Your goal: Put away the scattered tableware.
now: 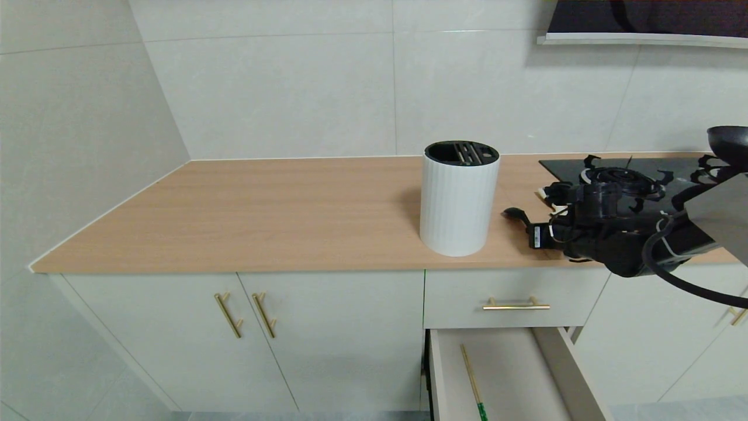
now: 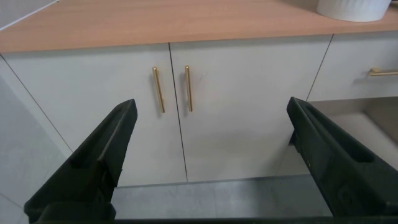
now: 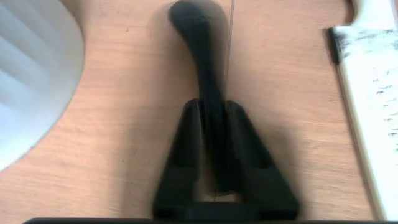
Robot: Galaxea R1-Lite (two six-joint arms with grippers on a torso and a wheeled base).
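A white ribbed utensil holder (image 1: 459, 202) with a black slotted top stands upright on the wooden counter (image 1: 263, 210). Just to its right, low over the counter, my right gripper (image 1: 533, 229) is shut on a black utensil handle (image 1: 514, 214). The right wrist view has both fingers (image 3: 186, 134) clamped on that handle (image 3: 193, 37), whose rounded end points toward the holder (image 3: 31, 74). A white-bladed knife (image 3: 373, 93) lies on the counter beside it. My left gripper (image 2: 211, 168) hangs open with nothing in it, below counter height, facing the cabinet doors (image 2: 174, 106).
A black gas stove (image 1: 619, 175) takes up the counter's right end, with a dark pan (image 1: 727, 140) on it. Below the counter a drawer (image 1: 552, 351) stands pulled out, with chopsticks (image 1: 470, 377) lying inside. Tiled walls close off the back and left.
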